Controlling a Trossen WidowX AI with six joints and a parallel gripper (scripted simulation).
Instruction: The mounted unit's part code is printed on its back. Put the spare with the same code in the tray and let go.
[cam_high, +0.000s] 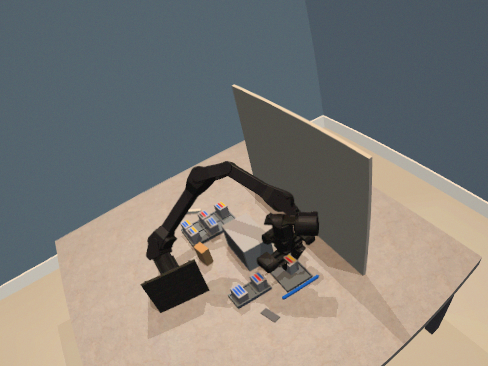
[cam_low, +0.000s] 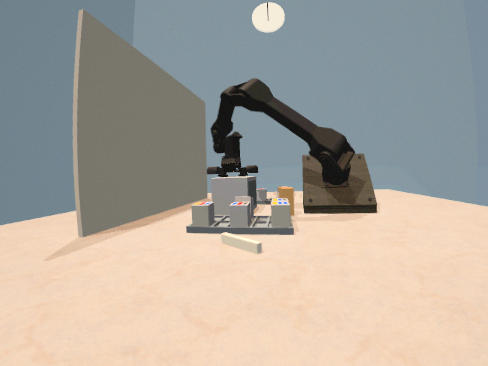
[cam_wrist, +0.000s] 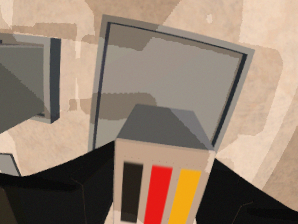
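The black jaws (cam_high: 286, 256) (cam_low: 233, 175) are clamped on a small grey block with black, red and yellow stripes (cam_high: 290, 263) (cam_wrist: 162, 180), the chosen spare. It appears above one end of the shallow grey tray (cam_high: 300, 282) (cam_wrist: 165, 65), apparently not yet released; its clearance is hard to tell. Beyond the tray's side, a dark grey two-block rack (cam_high: 250, 296) (cam_wrist: 55, 82) stands on the table (cam_high: 200, 330) (cam_low: 240, 310). Farther off, past a large grey box (cam_high: 240, 237) (cam_low: 227, 195), a larger dark grey rack (cam_high: 204, 238) (cam_low: 240, 230) carries more striped blocks. Picking looks done; lowering, letting go and backing away remain. No view confirms the mounted unit's code, so the match stays unverified.
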